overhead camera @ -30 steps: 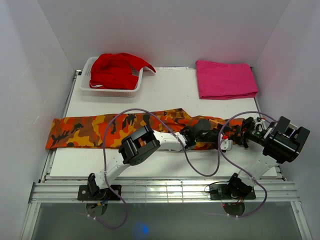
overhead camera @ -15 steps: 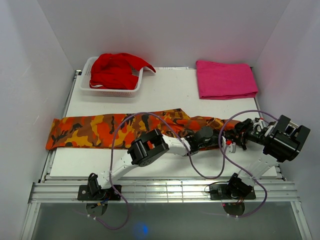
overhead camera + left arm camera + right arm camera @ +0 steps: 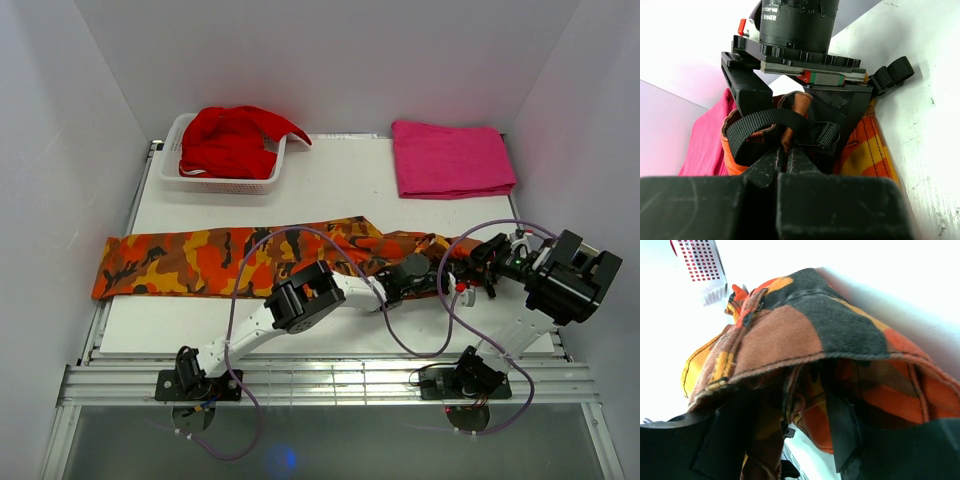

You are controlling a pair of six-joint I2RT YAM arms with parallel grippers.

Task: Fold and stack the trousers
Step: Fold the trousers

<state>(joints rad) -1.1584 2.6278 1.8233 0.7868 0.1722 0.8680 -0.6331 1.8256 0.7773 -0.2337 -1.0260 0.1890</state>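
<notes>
The camouflage trousers lie stretched left to right across the white table, waist end at the right. My left gripper is shut on a thin fold of orange waist fabric, next to a black webbing strap; its fingertips meet on the cloth. My right gripper faces it from the right at the waistband end. In the right wrist view the trousers drape over the right gripper, whose fingers stand apart with cloth hanging loosely between them.
A white basket holding a plain red garment stands at the back left. A folded pink cloth lies at the back right. Purple cables loop over both arms above the trousers' right half.
My left gripper came down a little at the trousers' waist end and shut on the fabric. The right gripper's fingers narrowed somewhat around the waistband.
</notes>
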